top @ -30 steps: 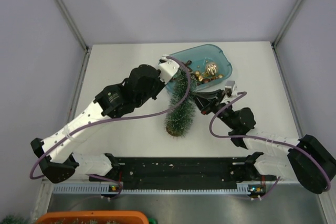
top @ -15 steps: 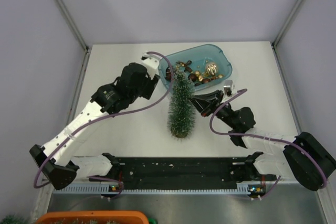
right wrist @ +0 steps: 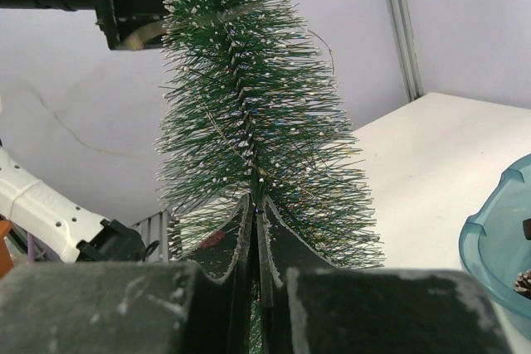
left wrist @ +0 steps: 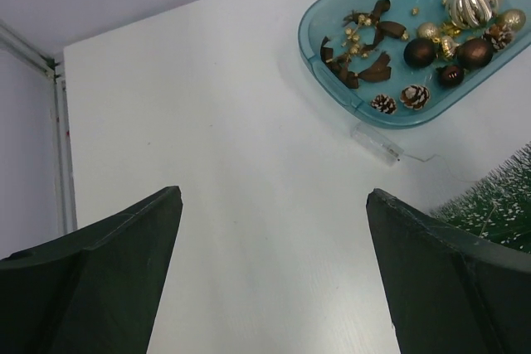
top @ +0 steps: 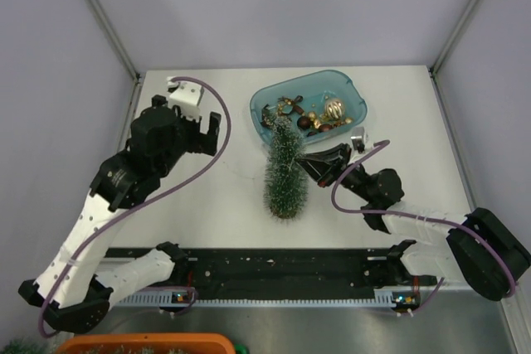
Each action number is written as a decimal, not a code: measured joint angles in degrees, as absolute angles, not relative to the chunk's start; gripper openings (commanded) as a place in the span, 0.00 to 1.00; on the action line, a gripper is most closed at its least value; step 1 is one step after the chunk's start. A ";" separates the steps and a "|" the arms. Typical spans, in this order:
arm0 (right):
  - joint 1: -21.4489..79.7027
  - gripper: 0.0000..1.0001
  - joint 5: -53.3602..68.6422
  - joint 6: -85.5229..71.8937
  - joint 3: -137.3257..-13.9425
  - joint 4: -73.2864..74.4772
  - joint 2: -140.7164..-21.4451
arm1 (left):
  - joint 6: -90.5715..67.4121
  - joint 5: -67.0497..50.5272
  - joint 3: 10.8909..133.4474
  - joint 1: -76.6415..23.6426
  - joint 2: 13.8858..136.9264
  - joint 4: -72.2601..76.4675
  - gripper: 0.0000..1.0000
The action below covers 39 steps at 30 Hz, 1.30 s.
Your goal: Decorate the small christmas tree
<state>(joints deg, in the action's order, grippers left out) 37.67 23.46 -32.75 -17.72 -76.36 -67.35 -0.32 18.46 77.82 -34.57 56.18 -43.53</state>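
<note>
The small christmas tree (top: pixel 285 176) stands upright in the middle of the table; its dark green bristles with white tips fill the right wrist view (right wrist: pixel 249 105). My right gripper (top: pixel 305 161) reaches into it from the right, and its jaws (right wrist: pixel 259 205) are shut on a thin wire among the bristles. My left gripper (top: pixel 206 126) hangs far to the left of the tree, open, with only bare table between its fingers (left wrist: pixel 272 195). The tree's edge (left wrist: pixel 498 205) shows at the right of the left wrist view.
A translucent blue tray (top: pixel 348 80) behind the tree holds a gold ball (top: pixel 333 108), brown balls, pine cones and bows (left wrist: pixel 369 26). A small clear box (left wrist: pixel 377 140) with a thin wire lies in front of it. An orange bin (top: pixel 149 341) sits below the table's front rail.
My left gripper let go at the tree's top, opened wide and drew back to the left. The tree went from leaning to upright, and the right gripper stayed shut on the thin wire.
</note>
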 measured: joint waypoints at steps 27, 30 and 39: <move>37.67 0.00 24.43 -32.14 -18.55 -74.94 -66.35 | 19.81 -19.07 70.22 -35.44 51.29 -48.60 0.95; 37.67 0.00 24.58 -32.14 -18.55 -74.94 -66.26 | 22.63 -19.07 68.20 -35.64 51.66 -46.94 0.56; 37.65 0.00 24.73 -32.14 -18.55 -74.43 -65.80 | 26.63 -20.08 67.16 -35.73 55.99 -42.63 0.00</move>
<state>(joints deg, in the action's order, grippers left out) 37.65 24.73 -32.14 -18.55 -74.43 -65.80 26.63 -20.08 67.16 -35.73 55.99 -42.63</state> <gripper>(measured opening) 0.006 0.012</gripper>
